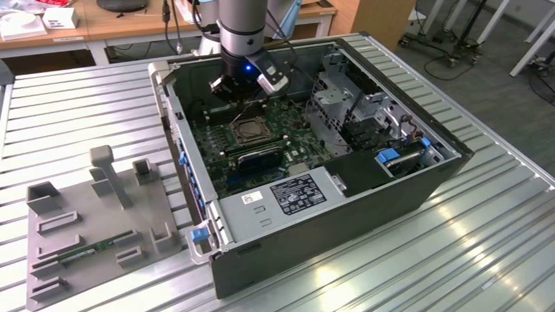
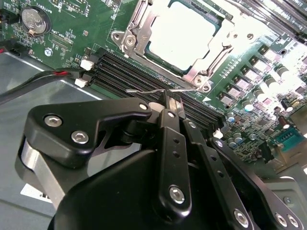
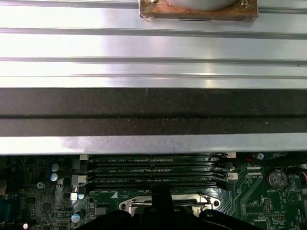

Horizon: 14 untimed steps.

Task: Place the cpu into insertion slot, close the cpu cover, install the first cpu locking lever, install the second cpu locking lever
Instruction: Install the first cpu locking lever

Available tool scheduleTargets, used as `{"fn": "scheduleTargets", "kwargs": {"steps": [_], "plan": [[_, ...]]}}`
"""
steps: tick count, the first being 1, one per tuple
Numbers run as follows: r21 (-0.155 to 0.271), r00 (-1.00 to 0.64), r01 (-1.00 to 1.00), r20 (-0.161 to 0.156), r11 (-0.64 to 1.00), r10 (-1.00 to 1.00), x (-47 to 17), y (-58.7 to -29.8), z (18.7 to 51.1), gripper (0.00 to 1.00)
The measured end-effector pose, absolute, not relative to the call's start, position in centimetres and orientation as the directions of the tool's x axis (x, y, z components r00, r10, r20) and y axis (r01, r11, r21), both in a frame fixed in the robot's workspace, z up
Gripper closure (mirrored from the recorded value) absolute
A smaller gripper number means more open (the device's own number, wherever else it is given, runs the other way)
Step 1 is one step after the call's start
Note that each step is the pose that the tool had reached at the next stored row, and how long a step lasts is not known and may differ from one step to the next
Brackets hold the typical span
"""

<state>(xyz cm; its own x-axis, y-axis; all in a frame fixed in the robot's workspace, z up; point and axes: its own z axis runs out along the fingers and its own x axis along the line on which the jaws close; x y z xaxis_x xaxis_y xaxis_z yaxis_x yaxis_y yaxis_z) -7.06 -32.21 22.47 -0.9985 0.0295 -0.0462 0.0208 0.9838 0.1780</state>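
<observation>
While the cpu (image 2: 180, 33) lies under the closed cpu cover (image 2: 135, 31), the gripper (image 2: 171, 99) reaches into the open computer case (image 1: 364, 208). Its jaws pinch a wire lever (image 2: 144, 90).

Exterior view high, angled down on PC case (image 1: 347, 221); both wrist views v. close, share memory slots (image 2: 139, 79) (image 3: 153, 170).

Robotics lab or workshop. Open computer case (image 1: 347, 214) sits on a ribbed metal bench (image 1: 485, 247). Wooden desks (image 1: 139, 23) stand behind.

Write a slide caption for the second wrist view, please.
Black gripper, jaws shut, at thin wire locking lever beside silvery square cpu.
</observation>
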Motion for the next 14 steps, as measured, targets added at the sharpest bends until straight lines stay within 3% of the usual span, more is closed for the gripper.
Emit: {"fn": "scheduleTargets", "kwargs": {"steps": [14], "plan": [[0.186,-0.998,0.021,-0.046,0.982,0.030,-6.82,-32.10,22.33,0.89]]}}
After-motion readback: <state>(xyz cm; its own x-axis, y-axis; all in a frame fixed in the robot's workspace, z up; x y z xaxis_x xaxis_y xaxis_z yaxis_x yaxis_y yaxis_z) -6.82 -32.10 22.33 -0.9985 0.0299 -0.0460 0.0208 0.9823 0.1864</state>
